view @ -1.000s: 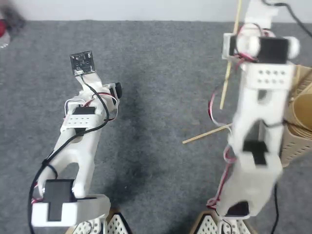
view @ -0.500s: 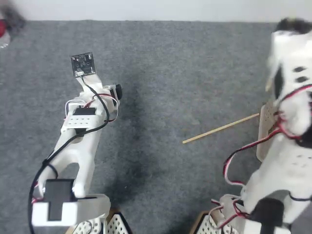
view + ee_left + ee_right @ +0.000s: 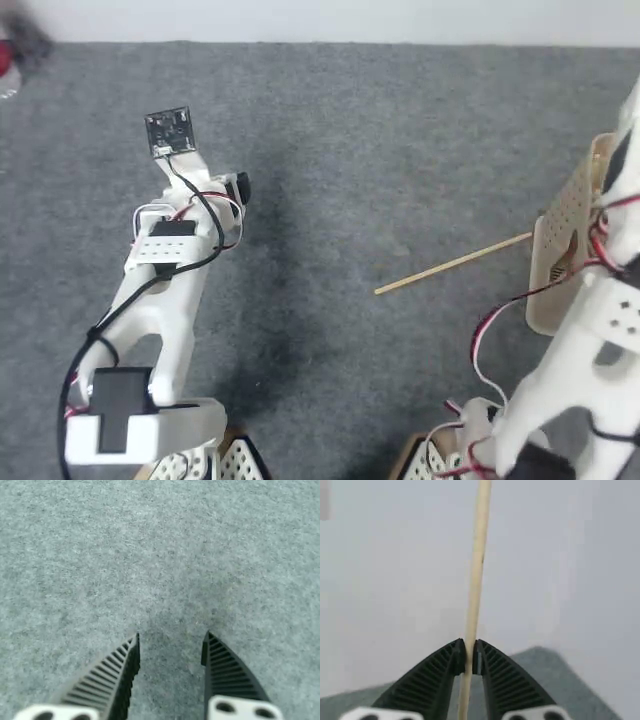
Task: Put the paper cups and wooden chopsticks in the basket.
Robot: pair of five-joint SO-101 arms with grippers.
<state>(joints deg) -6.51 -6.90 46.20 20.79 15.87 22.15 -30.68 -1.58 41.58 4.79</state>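
The right claw (image 3: 469, 647) is clenching a chopstick (image 3: 478, 555) between its tips. The stick is running straight out past them against a pale wall, with the grey bench (image 3: 550, 676) showing below. A second chopstick (image 3: 452, 264) is lying flat on the bench, one end just beside the basket (image 3: 562, 235) at the right edge, where the right arm is standing. The left claw (image 3: 170, 639) is hanging released over the bench, well apart from both sticks.
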